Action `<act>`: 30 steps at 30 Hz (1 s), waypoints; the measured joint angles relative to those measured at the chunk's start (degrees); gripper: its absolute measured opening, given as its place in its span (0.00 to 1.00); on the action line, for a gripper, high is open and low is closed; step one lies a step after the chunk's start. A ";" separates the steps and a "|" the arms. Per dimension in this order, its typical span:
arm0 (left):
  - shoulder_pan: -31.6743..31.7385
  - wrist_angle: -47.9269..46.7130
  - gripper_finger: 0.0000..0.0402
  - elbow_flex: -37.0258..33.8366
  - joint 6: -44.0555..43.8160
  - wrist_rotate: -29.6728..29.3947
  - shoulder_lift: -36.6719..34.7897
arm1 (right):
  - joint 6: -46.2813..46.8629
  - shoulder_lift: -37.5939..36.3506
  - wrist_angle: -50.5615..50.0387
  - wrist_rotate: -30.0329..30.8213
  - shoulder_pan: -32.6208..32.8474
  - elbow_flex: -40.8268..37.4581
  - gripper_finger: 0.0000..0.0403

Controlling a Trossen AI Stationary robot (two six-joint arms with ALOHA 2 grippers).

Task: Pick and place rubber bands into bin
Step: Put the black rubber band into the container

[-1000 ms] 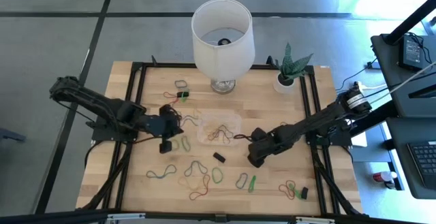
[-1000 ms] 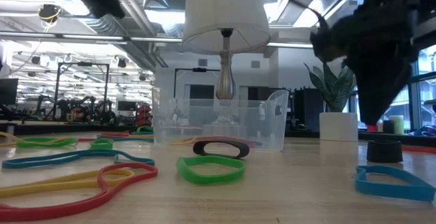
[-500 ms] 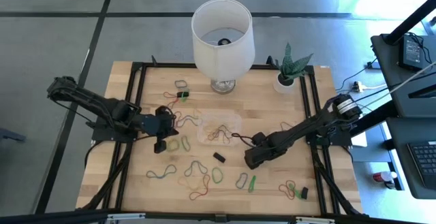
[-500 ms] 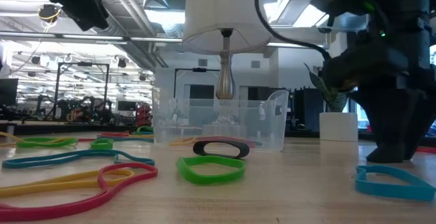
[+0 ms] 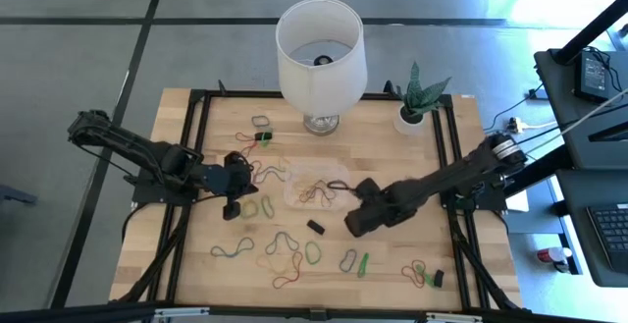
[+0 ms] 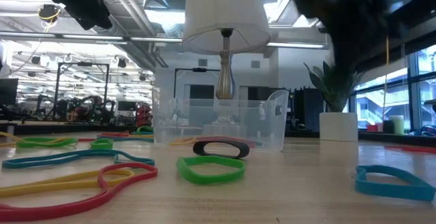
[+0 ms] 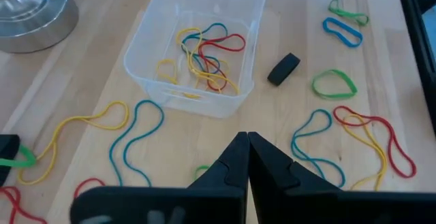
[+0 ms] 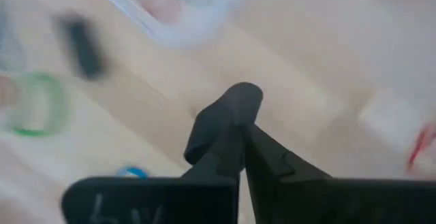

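The clear bin stands mid-table with several coloured rubber bands in it. More rubber bands lie loose on the wood near the front, among them a green one and a black one. My right gripper hangs above the table just right of the bin, shut on a black rubber band. To the left of the bin, above the table, my left gripper is shut with nothing in it. My right gripper pinches the black rubber band's lower part between its two fingertips. The fingers come from above, slanting down. The band sticks out past the tips as a short bent loop, lifted clear of the table.
A lamp with a white shade and a metal base stands at the far edge. A potted plant is at the far right. Black frame rails run along the table's sides.
My right gripper dropped to the table right of the bin, took hold of the black band lying there, and rose with it, shifting slightly toward the bin. The band is lifted clear. My left gripper drew back a little toward the table's left edge, staying shut.
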 joint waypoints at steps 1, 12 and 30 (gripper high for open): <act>0.00 0.12 0.01 0.00 0.00 -0.04 0.00 | -3.03 -0.17 -1.51 1.63 -0.48 2.78 0.02; 0.00 1.62 0.01 0.00 -0.02 -0.44 0.00 | -26.29 3.53 -2.41 9.01 -11.68 21.52 0.01; 0.00 1.58 0.01 0.00 -3.06 -0.02 0.02 | -33.39 19.93 1.09 -4.11 -15.86 21.93 0.08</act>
